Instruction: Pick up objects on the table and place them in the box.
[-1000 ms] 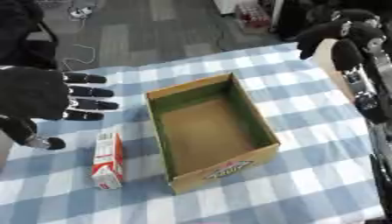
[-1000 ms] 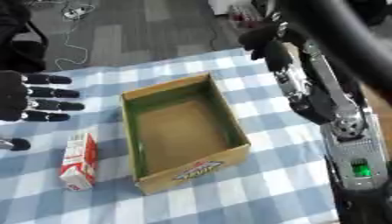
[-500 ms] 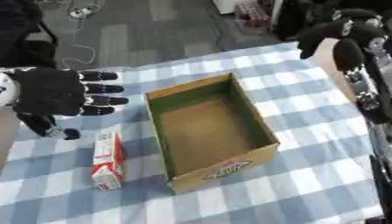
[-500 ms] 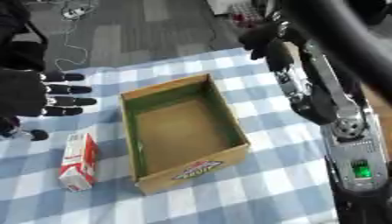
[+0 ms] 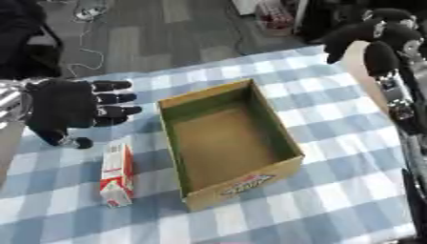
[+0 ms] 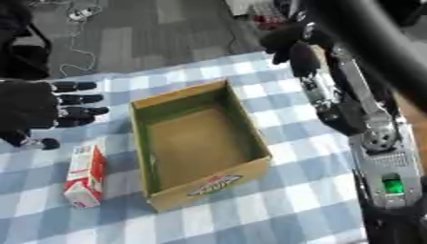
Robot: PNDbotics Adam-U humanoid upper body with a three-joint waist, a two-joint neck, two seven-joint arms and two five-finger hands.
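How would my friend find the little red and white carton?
Find the open cardboard box on the blue checked tablecloth. On its left lies the small carton, below the robot's black left hand. It is the only red and white thing there.

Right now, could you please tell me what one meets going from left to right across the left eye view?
Left hand held open above the table → red and white carton lying flat → open cardboard box → right hand raised at the far right.

Matt brown cardboard is seen on the box (image 5: 227,143); printed glossy card on the carton (image 5: 116,174); checked cloth over the surface (image 5: 333,190).
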